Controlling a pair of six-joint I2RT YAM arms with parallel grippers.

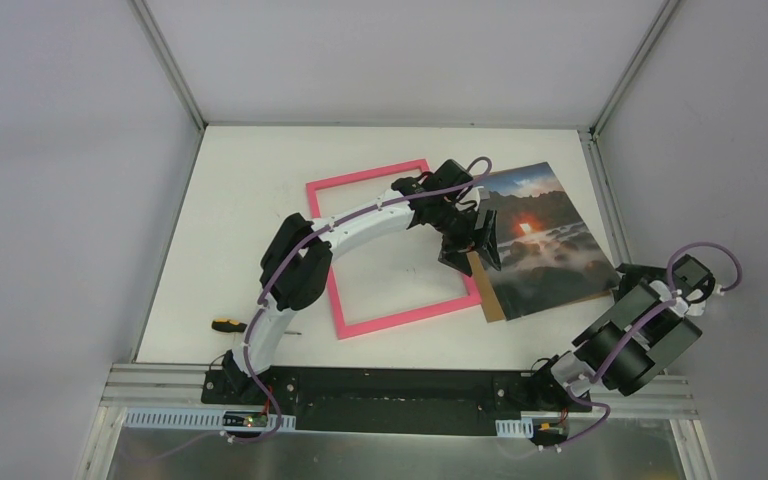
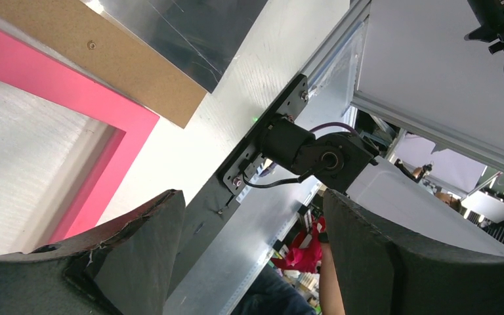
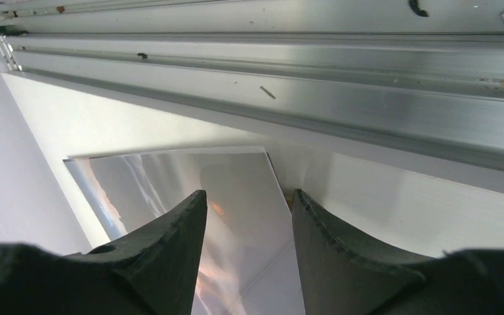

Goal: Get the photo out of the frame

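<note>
Photo (image 1: 540, 235) lying flat on table (image 1: 240, 200) just right of frame (image 1: 365, 172), brown backing edge resting against pink rail. Left gripper (image 1: 480, 255) hovering over that edge, released, holding nothing. Right gripper (image 3: 249, 197) sitting at photo's near-right corner, jaws parted, nothing clamped. Best approach, judging by layout: pinching corner squarely, drawing photo rightward, leaving frame undisturbed.
</note>
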